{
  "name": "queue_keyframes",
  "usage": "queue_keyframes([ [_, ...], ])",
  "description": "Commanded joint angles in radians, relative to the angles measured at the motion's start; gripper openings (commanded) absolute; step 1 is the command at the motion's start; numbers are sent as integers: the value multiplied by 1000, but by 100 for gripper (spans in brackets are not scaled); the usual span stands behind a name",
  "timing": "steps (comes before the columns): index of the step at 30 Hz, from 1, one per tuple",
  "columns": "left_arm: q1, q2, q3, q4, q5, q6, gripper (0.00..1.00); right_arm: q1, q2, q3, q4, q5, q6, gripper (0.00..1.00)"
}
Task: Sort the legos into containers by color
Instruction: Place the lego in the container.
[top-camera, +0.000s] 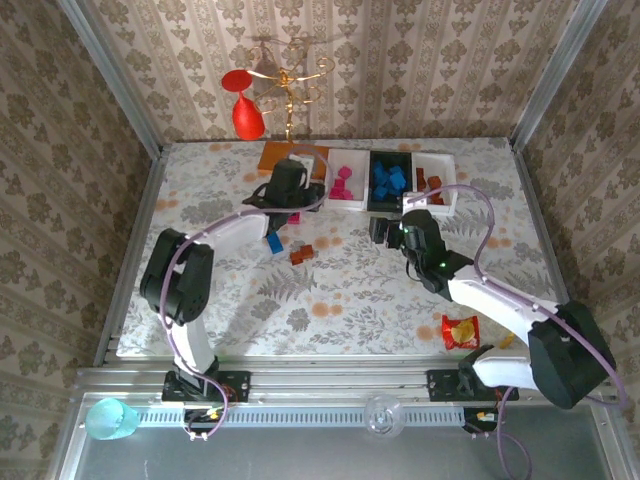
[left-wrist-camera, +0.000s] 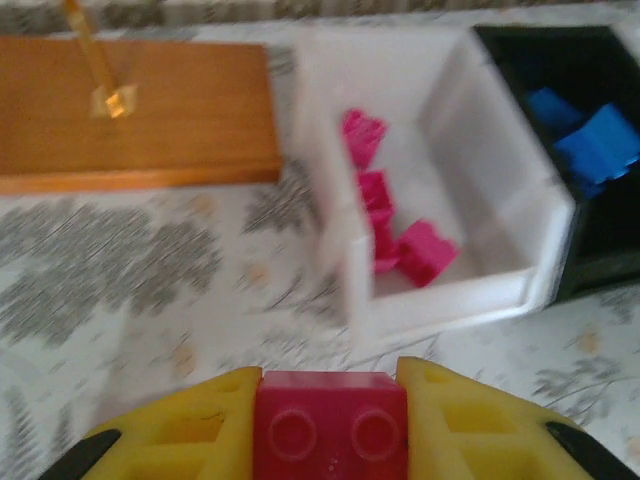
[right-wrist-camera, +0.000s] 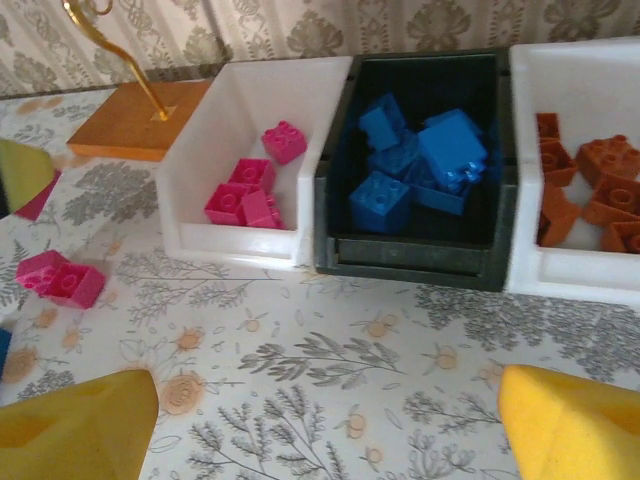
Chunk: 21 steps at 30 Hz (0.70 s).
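My left gripper (left-wrist-camera: 330, 440) is shut on a magenta-pink lego (left-wrist-camera: 330, 425), held between its yellow fingers just in front of the left white tray (left-wrist-camera: 450, 305). That tray holds several pink legos (left-wrist-camera: 425, 250). Beside it stand the black tray (right-wrist-camera: 420, 265) with blue legos (right-wrist-camera: 440, 150) and the right white tray (right-wrist-camera: 570, 280) with orange-brown legos (right-wrist-camera: 600, 175). My right gripper (right-wrist-camera: 325, 430) hangs open over bare tablecloth before the black tray. Loose pink legos (right-wrist-camera: 60, 278), a blue lego (top-camera: 274, 241) and brown legos (top-camera: 301, 254) lie on the table.
A gold stand on a flat orange-brown base (top-camera: 290, 155) sits left of the trays, with a red goblet (top-camera: 247, 115) hanging upside down from it. A red-yellow snack packet (top-camera: 460, 330) lies at the near right. A teal cup (top-camera: 110, 418) stands off the table, near left.
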Motion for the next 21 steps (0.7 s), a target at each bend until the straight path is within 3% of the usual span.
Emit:
queue_keyframes([
  [1, -17, 81, 97, -25, 17, 30, 34, -3, -32, -44, 9, 51, 4, 90],
  [15, -58, 452, 590, -189, 60, 31, 37, -7, -52, -73, 0, 34, 34, 90],
  [21, -58, 513, 750, -262, 93, 14, 51, -7, -49, -68, -10, 26, 42, 90],
])
